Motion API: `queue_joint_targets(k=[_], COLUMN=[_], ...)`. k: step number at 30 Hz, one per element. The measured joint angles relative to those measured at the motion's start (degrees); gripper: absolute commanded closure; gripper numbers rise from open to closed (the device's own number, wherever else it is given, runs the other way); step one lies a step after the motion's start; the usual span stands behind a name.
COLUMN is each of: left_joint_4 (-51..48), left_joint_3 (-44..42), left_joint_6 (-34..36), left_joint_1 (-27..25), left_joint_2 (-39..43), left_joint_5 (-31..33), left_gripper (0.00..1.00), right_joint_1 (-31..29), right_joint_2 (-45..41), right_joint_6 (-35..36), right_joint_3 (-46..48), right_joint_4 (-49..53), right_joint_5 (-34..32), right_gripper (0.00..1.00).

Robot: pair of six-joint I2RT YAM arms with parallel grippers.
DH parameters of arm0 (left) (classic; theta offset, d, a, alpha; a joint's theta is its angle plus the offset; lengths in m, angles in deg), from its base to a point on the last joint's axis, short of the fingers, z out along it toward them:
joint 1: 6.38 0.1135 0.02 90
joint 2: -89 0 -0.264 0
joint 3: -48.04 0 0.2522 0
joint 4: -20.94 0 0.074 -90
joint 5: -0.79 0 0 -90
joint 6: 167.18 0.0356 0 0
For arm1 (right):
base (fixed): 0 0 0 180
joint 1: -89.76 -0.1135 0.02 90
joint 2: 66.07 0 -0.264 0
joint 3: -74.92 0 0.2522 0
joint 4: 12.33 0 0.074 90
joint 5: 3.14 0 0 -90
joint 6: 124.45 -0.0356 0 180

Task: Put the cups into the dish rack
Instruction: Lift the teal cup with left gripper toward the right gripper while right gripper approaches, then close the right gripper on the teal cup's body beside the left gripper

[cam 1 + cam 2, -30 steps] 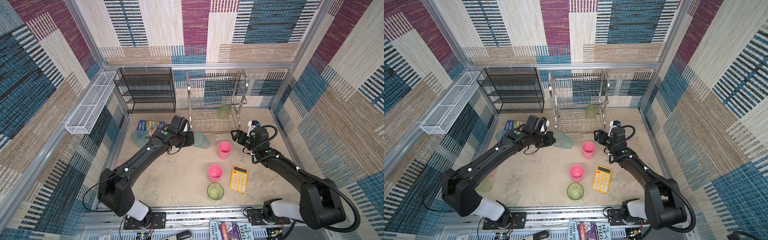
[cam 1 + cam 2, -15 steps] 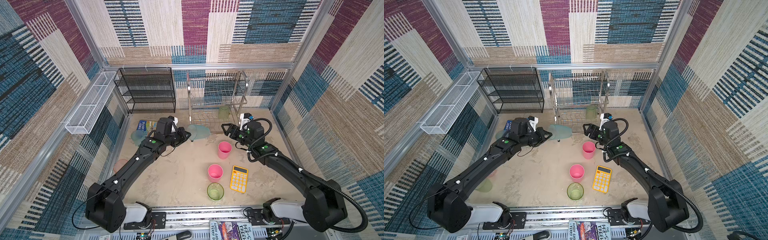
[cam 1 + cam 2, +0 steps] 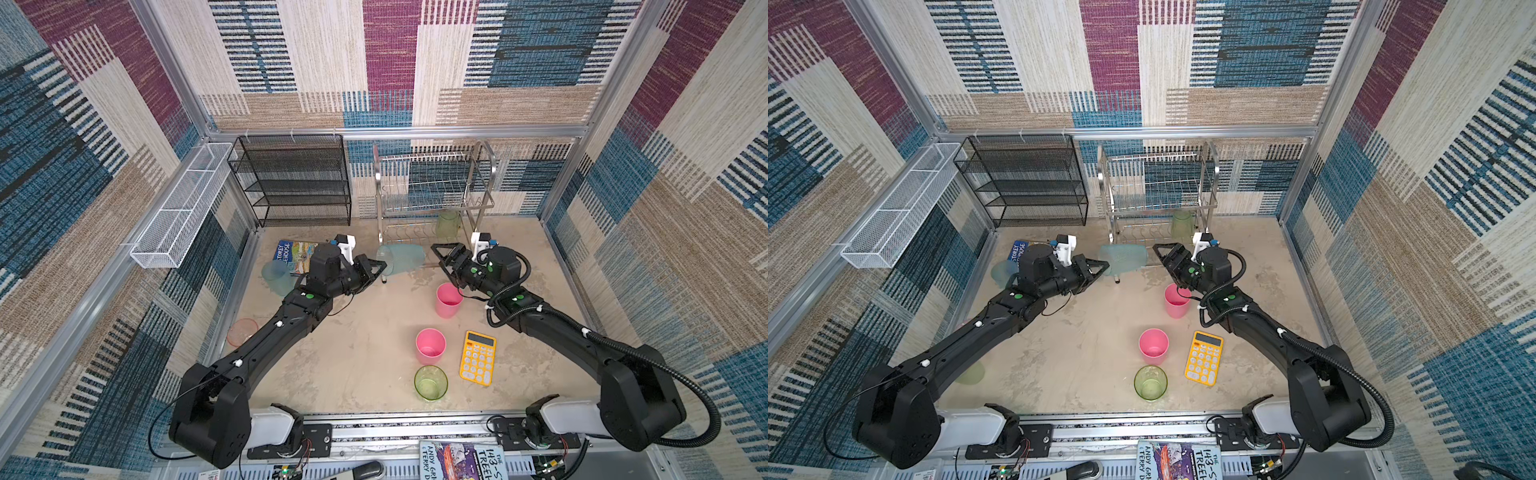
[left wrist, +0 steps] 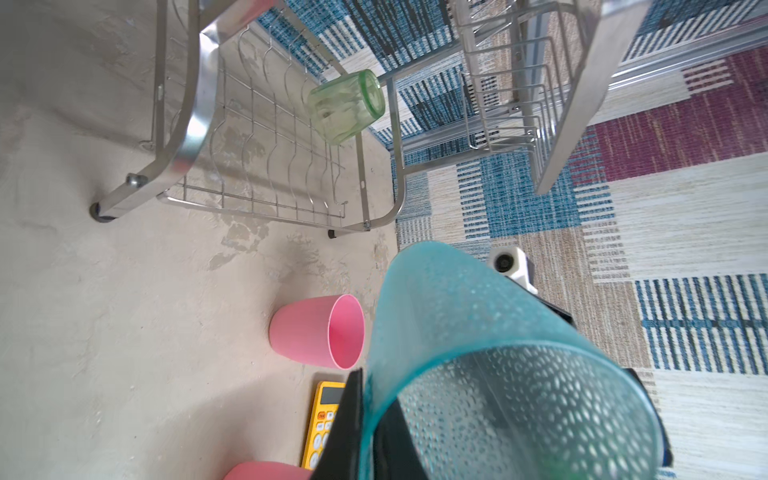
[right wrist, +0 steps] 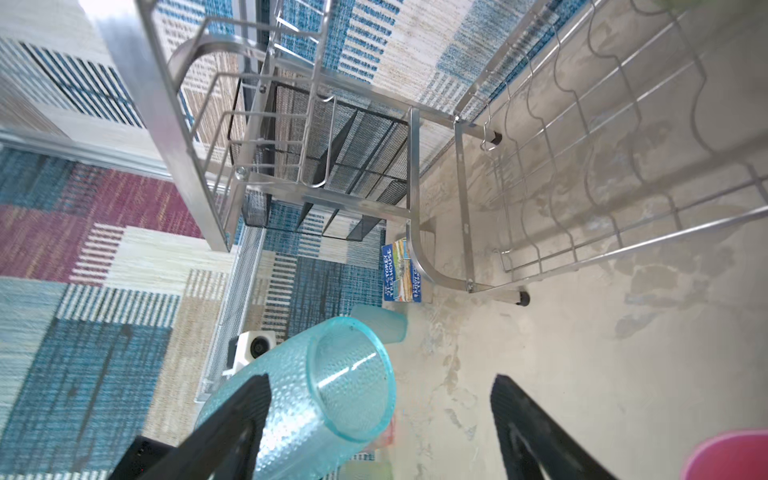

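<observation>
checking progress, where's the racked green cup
In a top view, the translucent green plastic cup sits on the lower tier of the silver wire dish rack, near its right end.

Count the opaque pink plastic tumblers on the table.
2. One opaque pink plastic tumbler stands upright in front of the silver wire dish rack; a second pink tumbler stands nearer the front edge, beside the yellow calculator. The arms may hide more.
</observation>
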Motion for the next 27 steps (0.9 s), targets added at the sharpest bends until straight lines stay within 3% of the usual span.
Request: queue_joint_targets(k=[12,27], left_joint_4=[15.9,26.9], left_joint_3=[-2.4,-2.8], left_joint_6=[-2.9,-6.3], left_joint_1=[0.0,-1.2], left_joint_2=[-6.5,-11.3], left_joint_5=[-3.2,-4.6], left_gripper=[0.94,0.94], right_joint_1=[-0.9,-1.2], right_joint_2=[-0.1,3.0], right_joint_6=[-13.6,-18.9], right_joint_3=[0.2,-2.0], right_joint_4=[-4.0,-6.1], right_joint_5=[-2.5,-4.0], right_gripper=[0.14,0.07])
